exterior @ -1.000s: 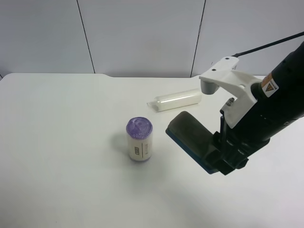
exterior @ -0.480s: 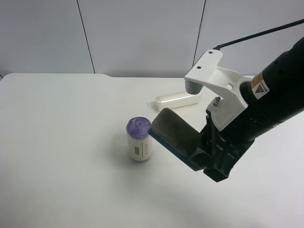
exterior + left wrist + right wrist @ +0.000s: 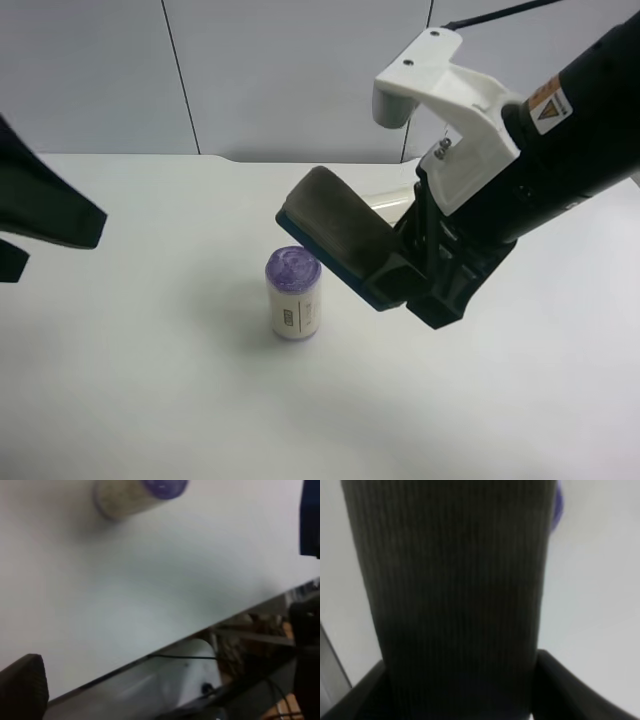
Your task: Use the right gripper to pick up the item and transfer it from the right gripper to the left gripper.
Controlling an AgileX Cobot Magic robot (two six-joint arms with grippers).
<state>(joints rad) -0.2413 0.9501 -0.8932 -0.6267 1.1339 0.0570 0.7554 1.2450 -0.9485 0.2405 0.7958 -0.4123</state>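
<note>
A: The item (image 3: 335, 225), a flat rounded-rectangular block with a dark grey felt-like top and a blue-teal base: where is it placed?

B: It is held in the air, tilted, clear of the white table (image 3: 150, 390). At the left edge of the high view, the all-black left gripper (image 3: 55, 240) with broad wedge-shaped fingers is seen. Its fingers are spread wide with nothing between them, which is also seen in the left wrist view. Next, a small pale cylinder with a purple top (image 3: 293, 293) is stood upright on the table. The item's free end is hung just above it. Behind the item a white tube (image 3: 390, 196) is laid on its side, mostly hidden. At the right, the black right gripper (image 3: 395, 275), with white bracket and yellow warning sticker, is clamped on the item's other end.

A: How are that gripper's jaws set?

B: They are pressed against the item's two long edges. In the right wrist view the felt face is seen between the two fingers.

A: How is the block expected to handle?

B: It is judged light and not fragile. The felt is probably soft and grippy and the base stiff, so little slipping is expected.

A: Where should hold be taken?

B: The free end is best taken, across the long edges, well apart from the right fingers.
</note>
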